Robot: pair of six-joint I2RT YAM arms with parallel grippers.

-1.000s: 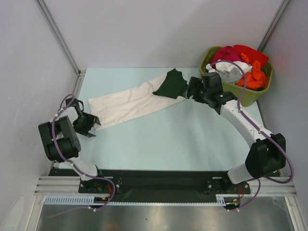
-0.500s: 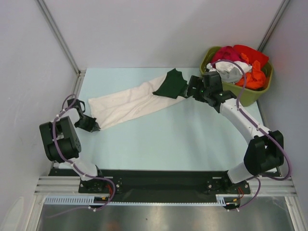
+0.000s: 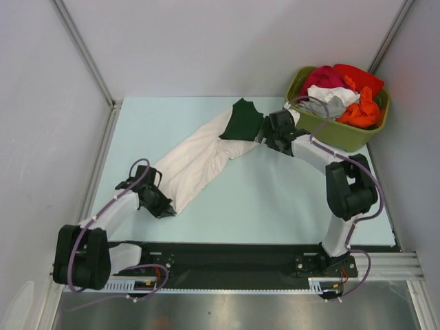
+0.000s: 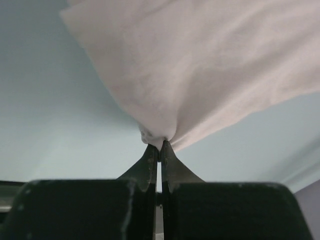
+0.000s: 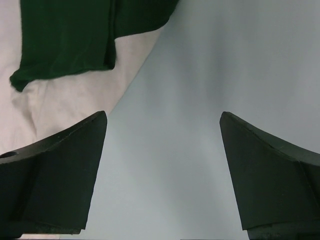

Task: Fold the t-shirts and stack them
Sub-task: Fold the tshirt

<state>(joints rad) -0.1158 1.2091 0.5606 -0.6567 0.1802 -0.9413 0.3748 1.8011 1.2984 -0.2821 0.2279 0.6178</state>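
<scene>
Left hand clamped on the shirt corner, right hand spread wide.

My left gripper (image 4: 159, 146) is pinched tight on the near corner of the cream-white t-shirt (image 3: 199, 157), and the cloth bunches into a small tuck right where my two fingers meet. The shirt lies as a long band slanting across the pale blue table (image 3: 289, 199), from front-left up toward the far right, where its dark green sleeve rests at its far end. My right gripper (image 5: 162, 120) hangs there with its jaws far apart over bare table, just beside the green edge. Behind that arm sits the olive-green tub (image 3: 357, 139), full of red, orange and white clothes.
</scene>
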